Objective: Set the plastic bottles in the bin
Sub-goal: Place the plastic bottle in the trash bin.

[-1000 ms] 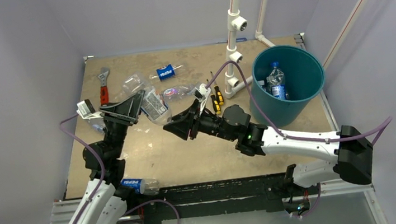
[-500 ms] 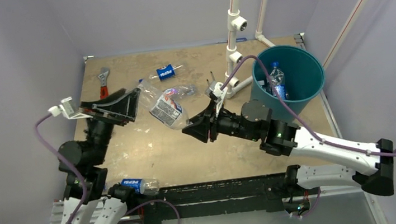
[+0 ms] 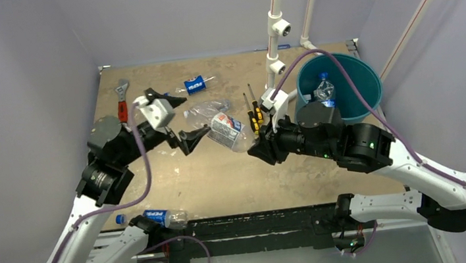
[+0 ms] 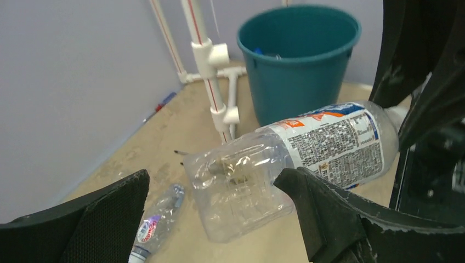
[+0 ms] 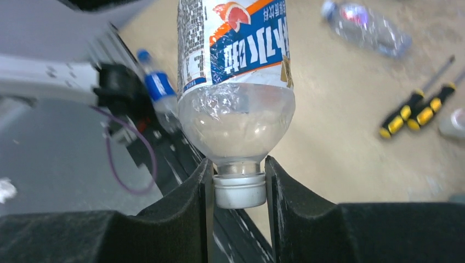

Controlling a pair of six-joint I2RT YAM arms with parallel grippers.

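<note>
- Where the right hand [image 5: 239,181] meets the labelled bottle [image 5: 236,82], its two fingers are clamped on the white cap and neck. The bottle's body projects straight out beyond the fingertips, raised clear of the bench [image 3: 222,179].
- The left hand [image 3: 183,120] has its fingers spread wide apart and grips nothing. The base end of the labelled bottle lies just in front of these fingers; whether it touches them cannot be told.
- The bin [image 4: 296,76] stands at the far right of the bench, behind the right arm and well apart from the left hand.
- A second bottle [image 3: 324,91] sits inside the bin.
- Three more bottles lie on the bench:
  - a blue-labelled bottle [image 3: 195,84] near the far edge;
  - a crumpled clear bottle [image 3: 205,110] just beyond the labelled bottle;
  - a blue-capped bottle [image 3: 160,216] at the near edge.
- Two screwdrivers [image 3: 253,114] lie just beside the right hand.
- A red-handled wrench [image 3: 122,103] lies far left.
</note>
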